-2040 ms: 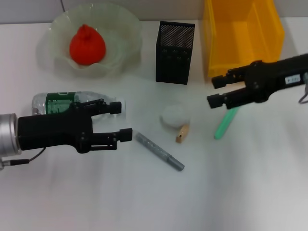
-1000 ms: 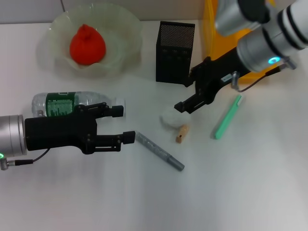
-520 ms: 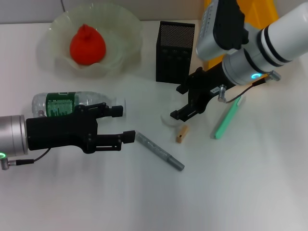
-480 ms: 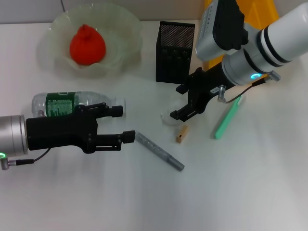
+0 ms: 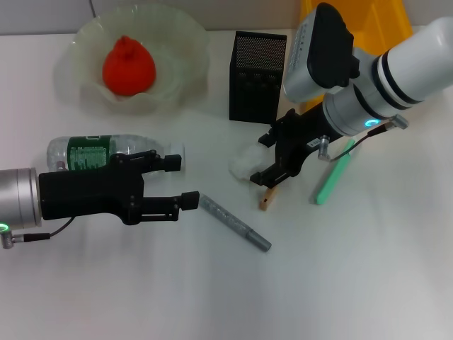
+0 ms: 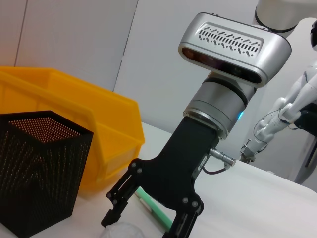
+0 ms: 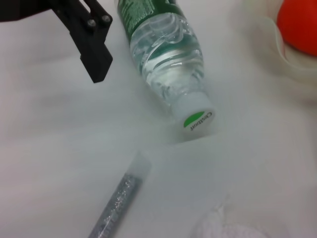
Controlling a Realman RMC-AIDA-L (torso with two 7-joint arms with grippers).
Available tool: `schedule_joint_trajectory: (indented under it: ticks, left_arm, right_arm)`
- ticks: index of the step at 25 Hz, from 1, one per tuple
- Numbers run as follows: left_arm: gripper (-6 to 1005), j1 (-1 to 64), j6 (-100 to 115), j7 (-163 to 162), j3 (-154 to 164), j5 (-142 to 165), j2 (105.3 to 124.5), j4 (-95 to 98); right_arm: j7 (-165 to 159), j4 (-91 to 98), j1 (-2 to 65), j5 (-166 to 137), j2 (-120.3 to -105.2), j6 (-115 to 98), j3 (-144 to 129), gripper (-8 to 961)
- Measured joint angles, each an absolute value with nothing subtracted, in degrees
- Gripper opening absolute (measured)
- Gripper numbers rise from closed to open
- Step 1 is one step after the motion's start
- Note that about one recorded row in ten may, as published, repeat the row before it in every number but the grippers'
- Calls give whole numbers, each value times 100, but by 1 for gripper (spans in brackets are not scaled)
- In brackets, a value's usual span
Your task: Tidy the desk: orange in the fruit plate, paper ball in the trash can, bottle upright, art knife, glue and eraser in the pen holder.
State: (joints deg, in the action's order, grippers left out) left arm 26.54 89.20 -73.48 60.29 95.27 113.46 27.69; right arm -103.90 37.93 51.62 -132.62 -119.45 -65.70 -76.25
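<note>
The paper ball lay on the white surface near the middle, in front of the black mesh pen holder. The right gripper reached down over it, its two black fingers spread open on either side of the ball, not closed on it. The small tan eraser lay just beside the ball, with a grey pen-shaped stick and a green stick nearby. The yellow trash can stood behind the right arm. The orange sat in the pale-green fruit plate at the far left. The bottle lay on its side, its cap pointing toward the ball. The left gripper hovered over the bottle with fingers open, holding nothing.
</note>
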Motion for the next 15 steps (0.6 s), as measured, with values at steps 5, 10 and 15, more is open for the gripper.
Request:
schedule_joint_trajectory:
  ticks: [5,10,15]
  left_arm:
    - [843,2655,8921,-7348,6030,9528,11346,2769]
    - [842,2653,8921,-7348,6029,9528,11346,2764]
    - [842,2640,8921,-7348,6029,9528,11346,2761]
  right_arm:
    - [-10373,3782,5127,-13253,-11948,-6423,-7641,628]
    - [-10365,3787,5126,-13173,-11953,-6447,-7644,604]
    - [-10519,4218,5028,-13119,-11924,-6975,-7470,554]
